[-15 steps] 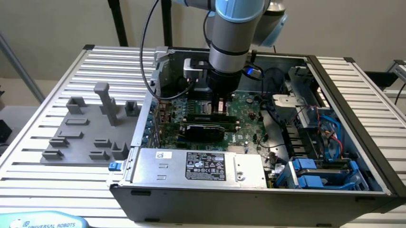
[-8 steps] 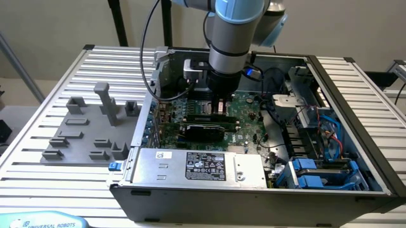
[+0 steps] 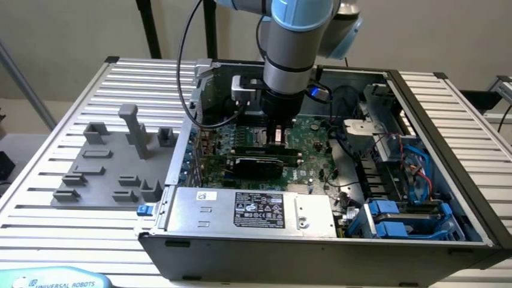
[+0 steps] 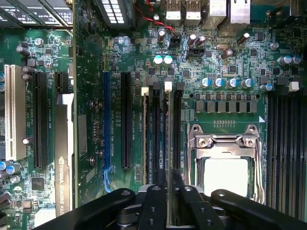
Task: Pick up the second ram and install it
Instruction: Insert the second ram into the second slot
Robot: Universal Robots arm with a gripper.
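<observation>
The pincer (image 4: 166,184), grasping the second ram (image 4: 167,129), stands mid-frame inside the computer case (image 3: 448,180) on the slatted bench (image 3: 48,180).

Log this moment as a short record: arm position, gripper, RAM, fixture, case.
arm: reaching down into the open case, over the motherboard
gripper: gripper low over the RAM slots beside the CPU socket
RAM: a thin stick stands on edge in line with the slots, running up from between the fingertips; whether it is seated cannot be told
fixture: grey fixture on the table at the exterior view's left
graphics card: graphics card mounted in the board
</observation>
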